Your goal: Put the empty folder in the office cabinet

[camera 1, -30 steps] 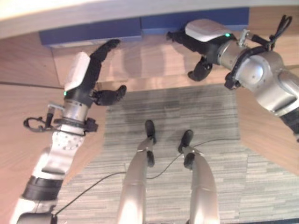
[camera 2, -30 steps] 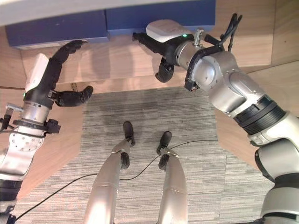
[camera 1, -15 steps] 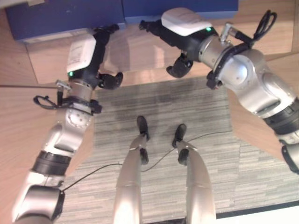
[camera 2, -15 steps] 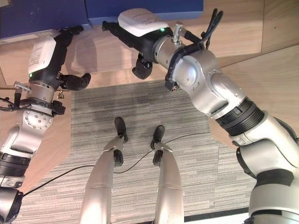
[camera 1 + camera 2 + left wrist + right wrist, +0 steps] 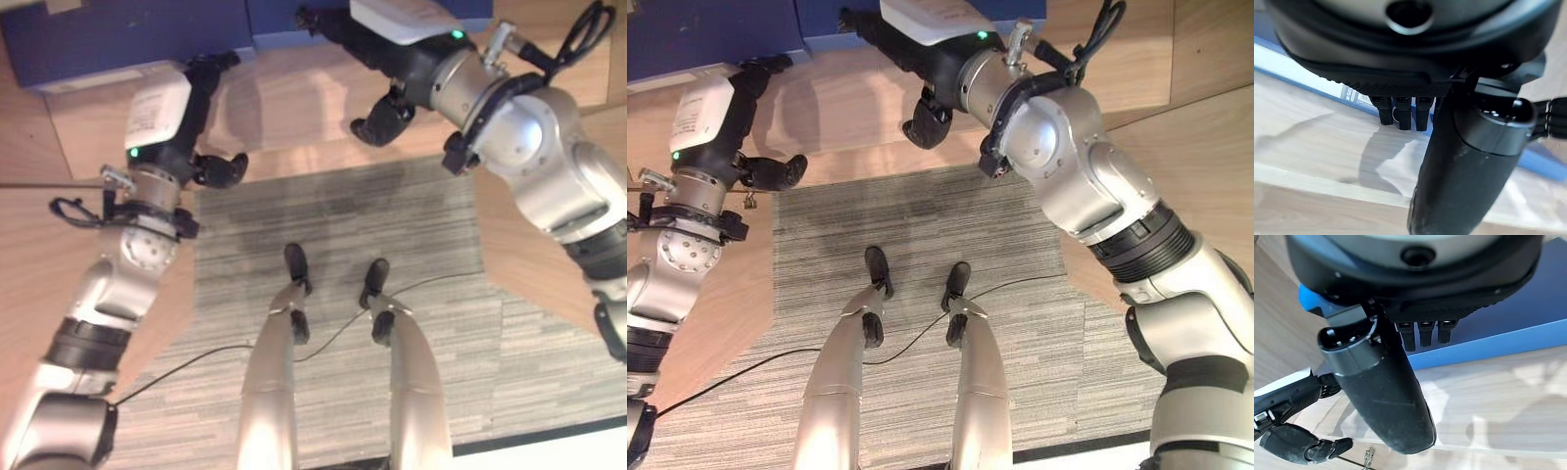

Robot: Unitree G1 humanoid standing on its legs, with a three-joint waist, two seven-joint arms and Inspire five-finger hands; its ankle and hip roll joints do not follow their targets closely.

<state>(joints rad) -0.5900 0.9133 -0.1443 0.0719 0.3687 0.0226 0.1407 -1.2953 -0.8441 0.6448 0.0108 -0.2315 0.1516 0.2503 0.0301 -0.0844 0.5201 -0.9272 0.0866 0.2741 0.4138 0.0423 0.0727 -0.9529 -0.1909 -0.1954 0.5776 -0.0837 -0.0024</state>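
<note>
Reaching toward two blue folders [image 5: 127, 39], left robot hand [image 5: 181, 113], right robot hand [image 5: 392, 44].

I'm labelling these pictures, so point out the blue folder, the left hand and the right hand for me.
blue folder [image 5: 118, 39]: left eye view, on its blue face.
left hand [image 5: 162, 117]: left eye view, on the white back of the hand.
right hand [image 5: 940, 24]: right eye view, on the white back of the hand.

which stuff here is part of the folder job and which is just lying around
Part of the job:
blue folder
left hand
right hand
wooden shelf

Just lying around:
grey carpet
</note>
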